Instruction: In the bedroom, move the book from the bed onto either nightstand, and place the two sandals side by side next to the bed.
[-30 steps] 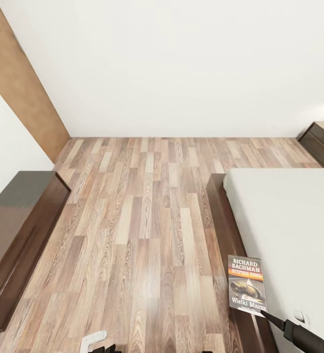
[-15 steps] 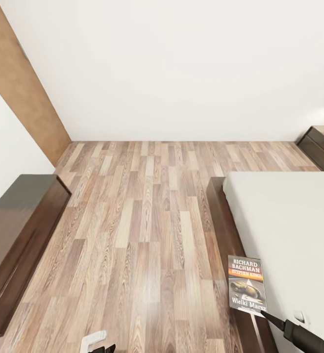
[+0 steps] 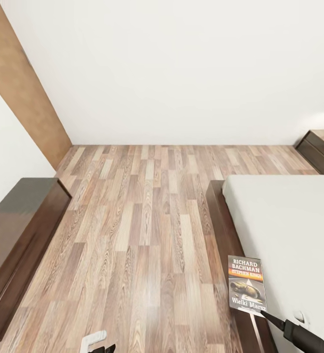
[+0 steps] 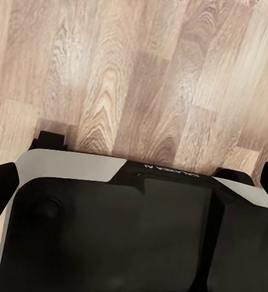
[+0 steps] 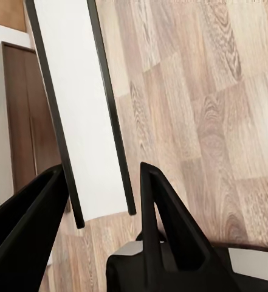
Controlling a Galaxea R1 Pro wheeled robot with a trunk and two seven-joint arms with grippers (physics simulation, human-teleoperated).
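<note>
Presently the book (image 3: 247,285) is seen held upright at its lower corner by the right gripper (image 3: 262,312), whose dark fingers are closed on it; the cover faces the head camera, and the volume stands above the dark wooden frame at the near left edge of the bed (image 3: 284,230). In the right wrist view the book (image 5: 85,115) appears edge-on as a pale slab with dark borders, pinched between the two black fingers (image 5: 164,225) over the plank floor (image 5: 213,103). The white mattress is bare along that side. A nightstand (image 3: 321,149) is found at the far right, against the white wall (image 3: 181,68), beyond the head end of the bed. Along the left wall a long dark cabinet (image 3: 19,235) is set, and a light wooden door (image 3: 19,83) is seen beyond it. Of the left gripper (image 3: 99,348) only a tip is seen at the bottom of the head view; its jaws are wide open, as the left wrist view shows.
</note>
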